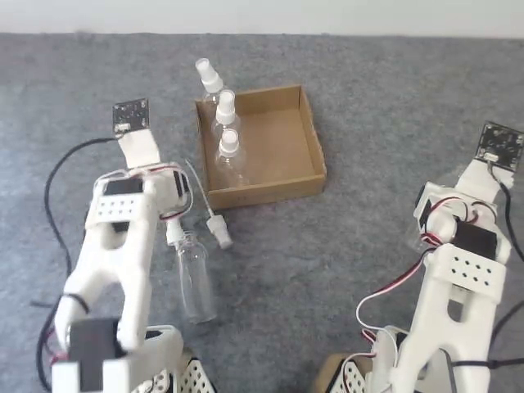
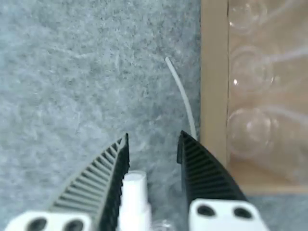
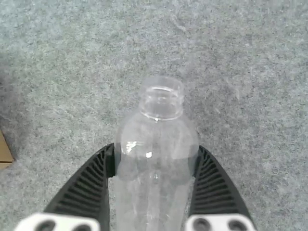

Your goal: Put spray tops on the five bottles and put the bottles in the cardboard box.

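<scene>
Cardboard box [image 1: 278, 139], upper centre of the high view, holds three capped bottles [image 1: 228, 151] along its left wall, the left gripper [image 2: 154, 138] hangs part open near the spray top [image 2: 134, 192] of a lying bottle [image 1: 195, 286], and the right gripper [image 3: 155, 153] clenches an uncapped bottle [image 3: 158, 130].

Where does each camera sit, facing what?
High view: fixed overhead, facing the table; left arm and right arm show.
Left wrist view: on the left arm, facing past left hand to the cardboard box.
Right wrist view: on the right arm, facing right hand gripping an uncapped bottle.
High and left wrist share the cardboard box.
</scene>
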